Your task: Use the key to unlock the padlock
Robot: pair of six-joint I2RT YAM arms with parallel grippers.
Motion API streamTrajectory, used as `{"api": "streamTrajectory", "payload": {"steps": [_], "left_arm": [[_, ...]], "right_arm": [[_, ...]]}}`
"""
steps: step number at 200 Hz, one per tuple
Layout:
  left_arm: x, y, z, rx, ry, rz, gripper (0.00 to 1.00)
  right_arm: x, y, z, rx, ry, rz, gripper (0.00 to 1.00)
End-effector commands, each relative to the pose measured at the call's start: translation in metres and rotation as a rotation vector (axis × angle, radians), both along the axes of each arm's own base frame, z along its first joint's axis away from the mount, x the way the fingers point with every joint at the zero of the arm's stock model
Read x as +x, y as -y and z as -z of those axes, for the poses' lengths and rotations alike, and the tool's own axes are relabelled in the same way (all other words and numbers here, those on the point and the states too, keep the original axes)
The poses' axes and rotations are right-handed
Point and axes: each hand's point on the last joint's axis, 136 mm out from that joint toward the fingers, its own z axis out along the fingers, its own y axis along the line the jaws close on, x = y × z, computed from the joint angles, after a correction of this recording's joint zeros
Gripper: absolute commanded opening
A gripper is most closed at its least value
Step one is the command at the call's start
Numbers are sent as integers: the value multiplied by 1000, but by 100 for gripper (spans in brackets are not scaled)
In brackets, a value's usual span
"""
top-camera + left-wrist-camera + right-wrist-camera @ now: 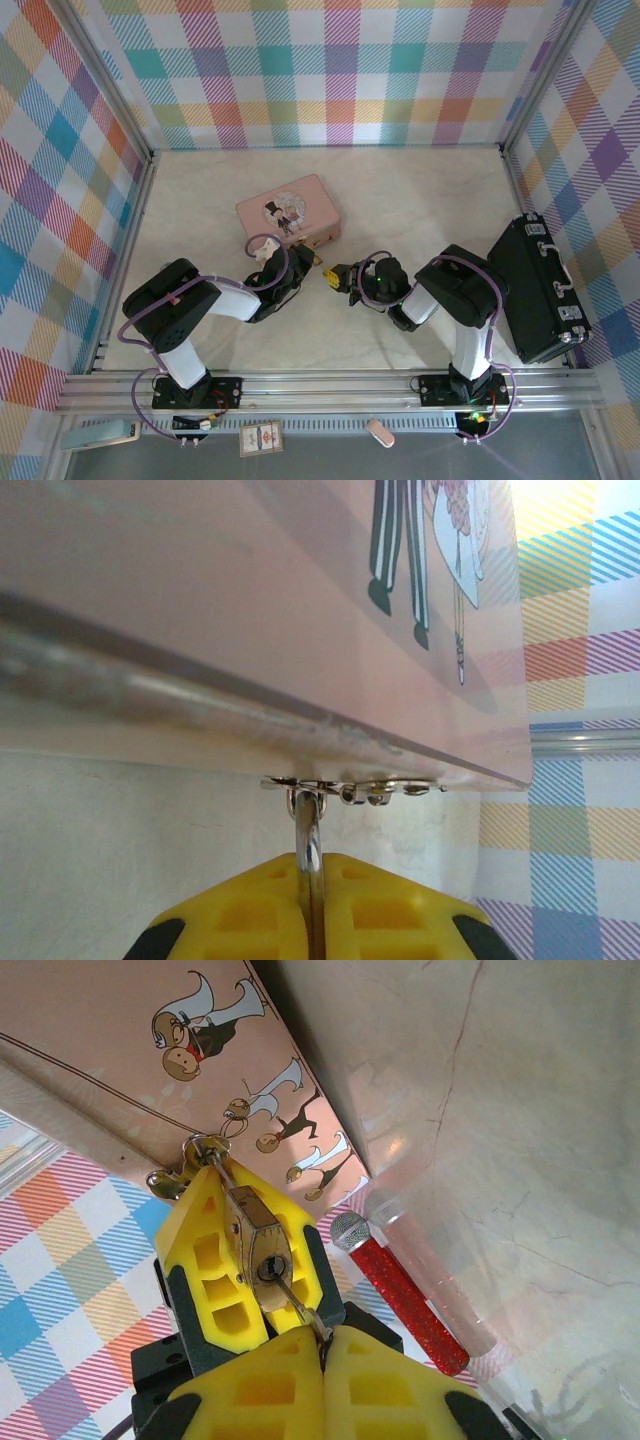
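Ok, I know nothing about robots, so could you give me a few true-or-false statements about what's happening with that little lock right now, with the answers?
1. The key is pushed into the padlock. True.
2. The padlock lies apart from the pink box. False: it hangs from the box's latch.
3. The left gripper is shut on the padlock. True.
4. The right gripper is open and empty. False: it is shut on the key.
5. A red glittery microphone lies near the pink box. True.
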Motion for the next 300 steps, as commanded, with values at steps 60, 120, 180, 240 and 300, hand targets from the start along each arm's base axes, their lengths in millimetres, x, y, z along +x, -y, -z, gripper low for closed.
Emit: {"api": "streamTrajectory", "payload": {"steps": [60,120,180,240,300], "left_arm": [[-13,24,-30,-180,-3,80,0],[-14,26,-34,-184,4,86,0],[-12,31,-36,-191,7,93,0],[-12,29,-30,-177,-4,87,0],[-12,29,-28,-170,-8,89,0]], "right_arm": [[5,-1,-4,0,34,3,0],[6,-1,-5,4,34,7,0],[6,1,-7,6,35,15,0],[5,3,-6,3,33,26,0],[5,5,-6,-5,31,31,0]]}}
